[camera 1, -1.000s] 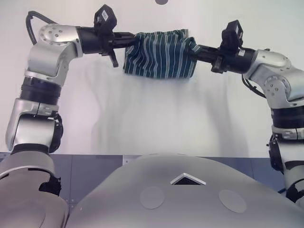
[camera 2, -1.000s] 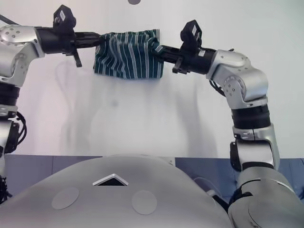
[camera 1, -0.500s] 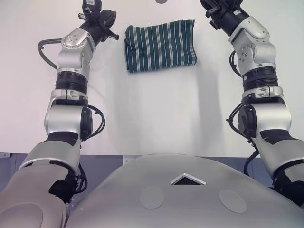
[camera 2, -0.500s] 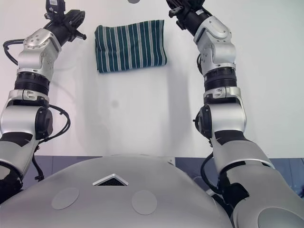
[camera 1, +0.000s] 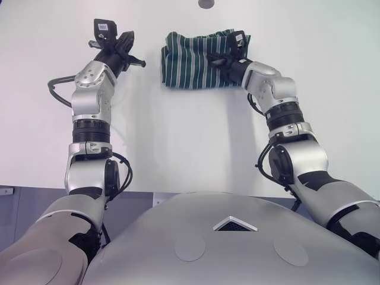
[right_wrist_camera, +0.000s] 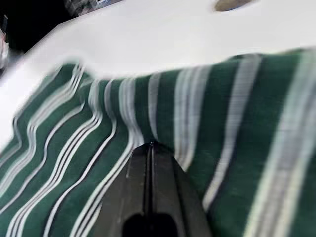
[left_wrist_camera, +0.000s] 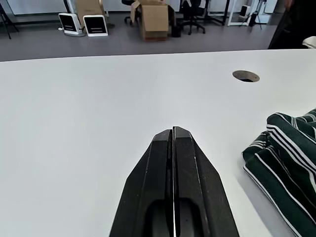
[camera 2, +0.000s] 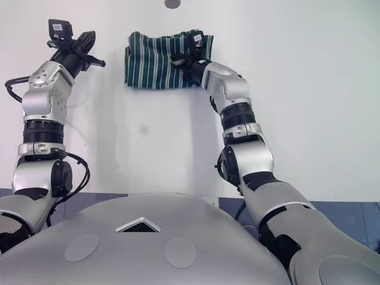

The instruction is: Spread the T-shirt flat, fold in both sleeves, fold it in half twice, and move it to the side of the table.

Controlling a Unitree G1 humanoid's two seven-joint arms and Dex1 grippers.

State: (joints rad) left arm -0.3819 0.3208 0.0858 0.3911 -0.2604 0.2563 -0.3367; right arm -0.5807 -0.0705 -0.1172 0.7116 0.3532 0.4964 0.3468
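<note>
The dark green T-shirt (camera 1: 189, 61) with white stripes lies folded into a small rectangle at the far middle of the white table (camera 1: 190, 142). My right gripper (camera 1: 221, 59) rests on the shirt's right part, fingers shut, their tip pressed onto the cloth (right_wrist_camera: 89, 163) in the right wrist view. Its far edge looks slightly rumpled. My left gripper (camera 1: 127, 41) is shut and holds nothing, a short way left of the shirt and apart from it. In the left wrist view the shut fingers (left_wrist_camera: 173, 148) hover over bare table, with the shirt's edge (left_wrist_camera: 289, 158) off to one side.
A round cable hole (camera 1: 205, 3) sits in the table just beyond the shirt. Bare white tabletop stretches to both sides and toward me. Beyond the far table edge, the left wrist view shows cardboard boxes (left_wrist_camera: 153, 19) and chairs on the floor.
The right arm has swung down from beyond the shirt onto its right part. The left arm has shifted slightly and stays beside the shirt. The shirt lies where it was set down.
</note>
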